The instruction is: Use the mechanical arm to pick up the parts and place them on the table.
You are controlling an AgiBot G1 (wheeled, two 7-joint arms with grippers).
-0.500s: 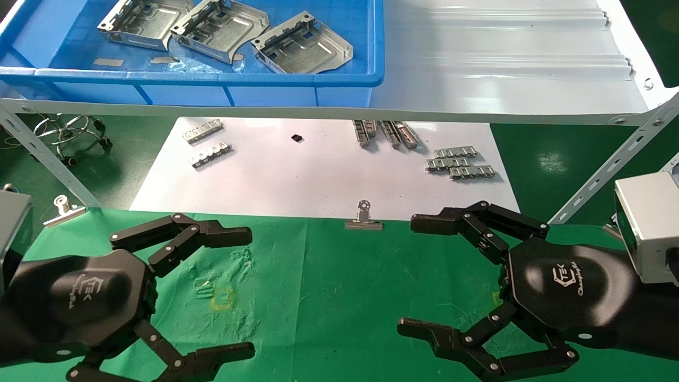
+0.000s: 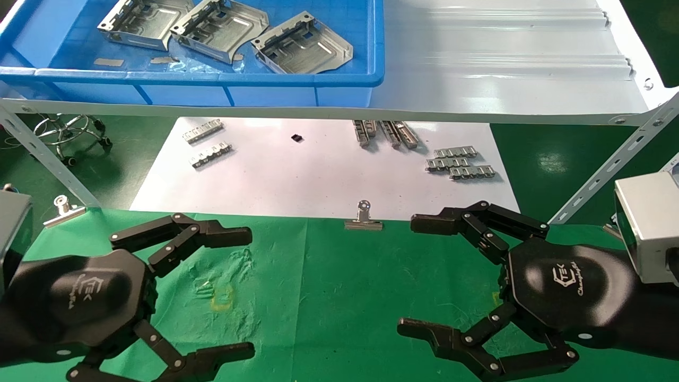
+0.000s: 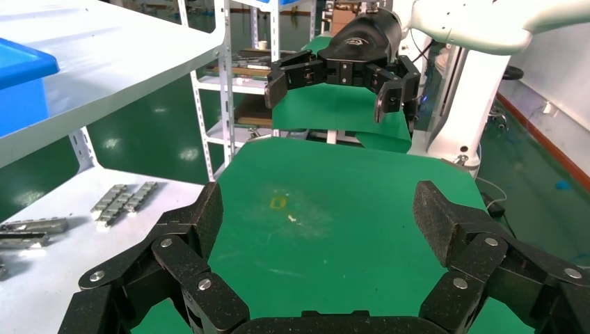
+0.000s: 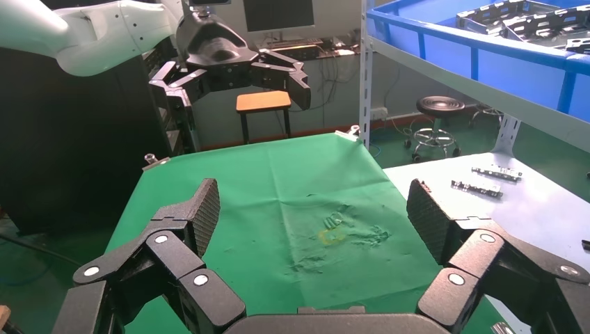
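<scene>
3 parts (image 2: 220,24) lie side by side in the blue bin (image 2: 339,79) on the shelf. Left gripper (image 2: 244,292) and right gripper (image 2: 411,276) hover empty above the green bench (image 2: 339,276), fingers spread apart.

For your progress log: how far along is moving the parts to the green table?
Done: nothing; the green table holds no part. In hand: nothing; left claw and right claw hover open over it. Left: all three parts lie in the blue bin.
</scene>
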